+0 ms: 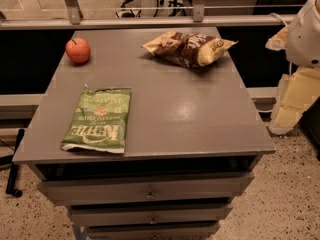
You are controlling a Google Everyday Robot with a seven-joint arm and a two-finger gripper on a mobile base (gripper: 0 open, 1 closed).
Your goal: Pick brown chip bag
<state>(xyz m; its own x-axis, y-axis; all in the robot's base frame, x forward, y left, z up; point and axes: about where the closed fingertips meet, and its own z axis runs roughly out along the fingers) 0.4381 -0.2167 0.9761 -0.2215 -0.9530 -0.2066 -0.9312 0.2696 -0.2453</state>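
1. Worktop (185, 109): one, grey and flat; every place below is given relative to it.
2. Chip bags: two in all, both lying on the worktop.
3. Brown chip bag (189, 49): one, crumpled, at the worktop's far right part.
4. Green Kettle chip bag (98, 119): one, flat, at the worktop's near left part.
5. Apple (78, 50): one, red, at the worktop's far left corner.
6. Drawers (145, 190): three fronts, stacked under the worktop's near edge.
7. Gripper (290, 109): one, pale, off the worktop's right edge and touching nothing on it.
8. Things resting on the worktop: three together, two bags and one apple.
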